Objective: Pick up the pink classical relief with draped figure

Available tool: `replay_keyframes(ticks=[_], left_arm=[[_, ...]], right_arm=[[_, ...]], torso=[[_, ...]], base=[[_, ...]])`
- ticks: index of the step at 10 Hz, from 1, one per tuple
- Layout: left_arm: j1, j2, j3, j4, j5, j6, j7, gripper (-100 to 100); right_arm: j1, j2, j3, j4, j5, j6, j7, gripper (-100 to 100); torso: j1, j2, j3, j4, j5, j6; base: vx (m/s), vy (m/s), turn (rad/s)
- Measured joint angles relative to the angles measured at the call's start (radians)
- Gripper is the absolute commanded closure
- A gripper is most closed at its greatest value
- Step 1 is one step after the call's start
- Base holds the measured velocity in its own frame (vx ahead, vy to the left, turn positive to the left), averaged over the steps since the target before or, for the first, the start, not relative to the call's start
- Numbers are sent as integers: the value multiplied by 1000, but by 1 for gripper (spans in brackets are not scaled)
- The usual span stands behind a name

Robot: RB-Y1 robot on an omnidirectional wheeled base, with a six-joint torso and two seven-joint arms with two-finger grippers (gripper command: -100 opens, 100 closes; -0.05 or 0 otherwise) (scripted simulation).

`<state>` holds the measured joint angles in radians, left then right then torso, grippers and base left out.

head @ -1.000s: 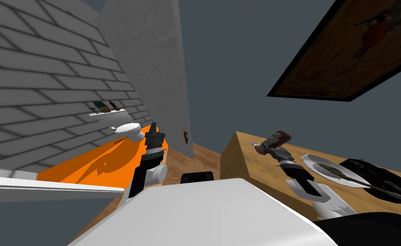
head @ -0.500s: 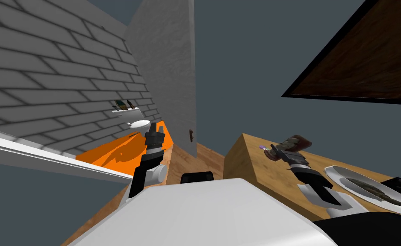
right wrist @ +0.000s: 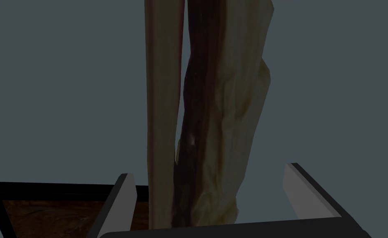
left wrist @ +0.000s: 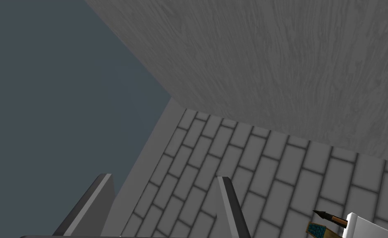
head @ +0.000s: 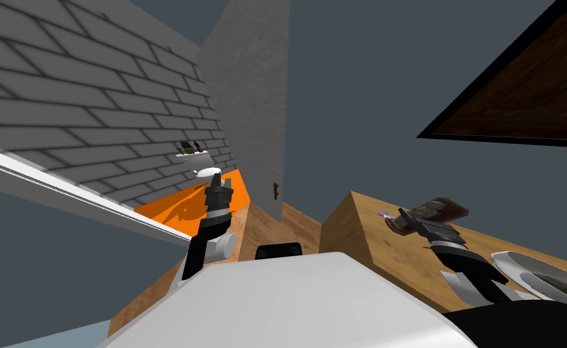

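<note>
The relief [head: 438, 209] is a tan and dark reddish-brown slab, drawn dim. My right gripper [head: 414, 221] is open around it above the wooden table [head: 379, 260], to my right. In the right wrist view the relief [right wrist: 214, 103] stands upright between the fingers of the right gripper [right wrist: 207, 175], with empty space behind it. My left gripper [head: 217, 179] is raised ahead of my chest, near the orange surface [head: 173, 208]. Seen from its own wrist, the left gripper [left wrist: 164, 182] is open and holds nothing.
A white plate [head: 515, 266] with dark food lies on the table just behind the right arm. A grey door [head: 255, 109] stands ahead, beside a brick wall. A white shelf [head: 193, 153] holds small items. A dark-framed picture [head: 518, 103] hangs at the right.
The whole head view has swung as I turned; the table, door and shelf sit further right in it. The right gripper stays open around the relief. The left arm's pose is unchanged.
</note>
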<state>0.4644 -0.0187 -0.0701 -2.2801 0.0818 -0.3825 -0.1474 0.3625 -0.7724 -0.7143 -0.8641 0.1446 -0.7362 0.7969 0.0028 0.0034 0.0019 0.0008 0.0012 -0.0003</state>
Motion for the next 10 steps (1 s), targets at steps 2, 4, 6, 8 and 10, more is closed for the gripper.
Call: replay_keyframes(ticks=[2, 4, 6, 8, 10], left_arm=[[0, 0, 0, 0, 0, 0, 0, 0], [0, 0, 0, 0, 0, 0, 0, 0], [0, 0, 0, 0, 0, 0, 0, 0], [0, 0, 0, 0, 0, 0, 0, 0], [0, 0, 0, 0, 0, 0, 0, 0]], right_arm=[[-1, -15, -8, 30, -14, -1, 5, 100], [-1, -15, -9, 30, -15, -1, 4, 100], [-1, -15, -8, 30, -14, -1, 5, 100], [-1, -15, -8, 30, -14, -1, 5, 100], [-1, 27, 24, -70, 32, 53, -16, 100]], torso=[[-2, -1, 0, 0, 0, 1], [-3, -2, -1, -1, -1, 0], [-4, -2, -1, -1, -1, 0], [-4, -2, -1, 0, -1, 0], [-13, 0, -1, -3, -10, 9]], base=[[-6, 9, -3], [0, 0, 0], [0, 0, 0], [14, -28, -144], [42, -96, -276]])
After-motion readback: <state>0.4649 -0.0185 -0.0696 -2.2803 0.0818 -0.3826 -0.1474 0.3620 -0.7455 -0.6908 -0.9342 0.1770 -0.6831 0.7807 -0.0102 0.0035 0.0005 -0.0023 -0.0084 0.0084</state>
